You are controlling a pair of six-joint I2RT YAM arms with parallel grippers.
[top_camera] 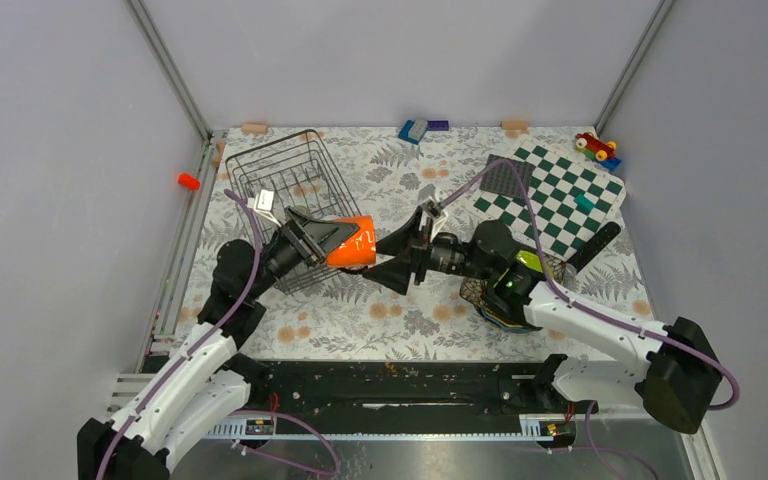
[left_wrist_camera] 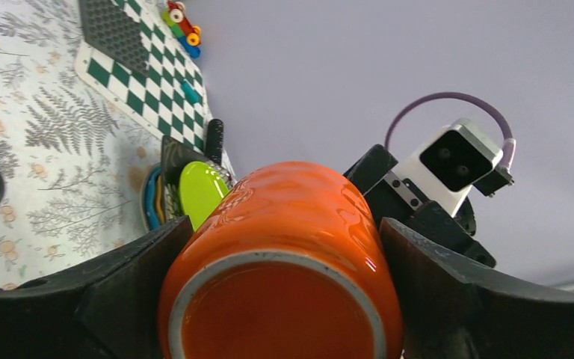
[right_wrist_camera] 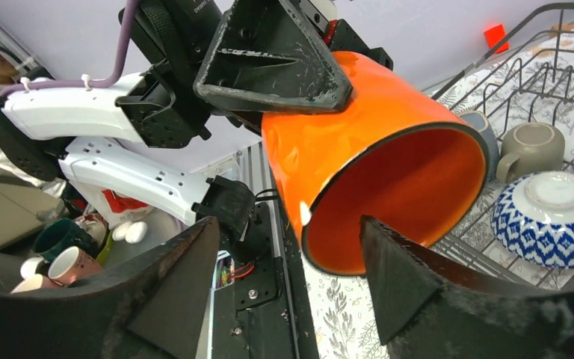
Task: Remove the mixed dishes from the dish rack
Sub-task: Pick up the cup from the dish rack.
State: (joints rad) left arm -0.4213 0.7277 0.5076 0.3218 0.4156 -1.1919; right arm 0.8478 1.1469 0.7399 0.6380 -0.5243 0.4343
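With the tabletop (top_camera: 380, 322) read as a dial from above, the nearest dishes are a stack of plates (top_camera: 482, 296) at about 4 o'clock, largely under the right arm's wrist. The left wrist view shows a lime-green plate (left_wrist_camera: 198, 191) tilted on top of it, a blue rim below and a dark square plate (left_wrist_camera: 173, 158) behind.

Just off centre toward 9 o'clock, the left end effector (top_camera: 334, 238) pinches the orange mug (right_wrist_camera: 344, 127), one finger on each flank. It holds the mug in the air on its side, mouth turned toward 3 o'clock. The right end effector (top_camera: 373, 256) faces it from the 3 o'clock side with its fingers spread. In its own wrist view the mug's lower rim sits between them, one fingertip (right_wrist_camera: 411, 277) in front of the open mouth and the other outside the wall. Whether either fingertip touches the mug is hard to tell.

Farther back, at 10 to 11 o'clock, the dish rack (top_camera: 290, 168) stands on the tabletop. Inside it are a grey cup (right_wrist_camera: 531, 146) and an upside-down patterned bowl (right_wrist_camera: 557, 217), blue and white. At 2 o'clock lies a green-white chequered board (top_camera: 560, 195), with a dark studded square (top_camera: 505, 180) over its 9 o'clock corner. Along the far edge are a blue block (top_camera: 413, 130) at 12 o'clock and a toy car (top_camera: 595, 147) toward 2 o'clock.
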